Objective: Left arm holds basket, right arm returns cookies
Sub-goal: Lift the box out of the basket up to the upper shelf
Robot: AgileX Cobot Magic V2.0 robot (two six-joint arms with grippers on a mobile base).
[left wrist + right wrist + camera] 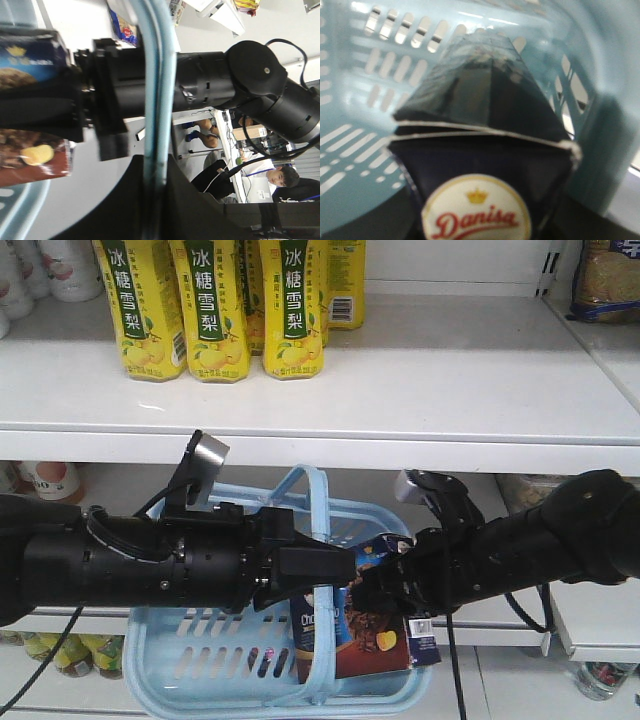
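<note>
Cookies (368, 638) sit clamped in the right gripper (380, 590), partly inside the basket (190, 660). I can read only "Cho" on the face. Black fingers cover the middle, and my right wrist view is blurred. From that wrist the box's long axis runs away from the lens towards the slotted wall. Right arm (560, 530) and left arm (120, 565) reach in nearly level from opposite sides. The left gripper (335, 568) is closed on the handle (152, 100).
</note>
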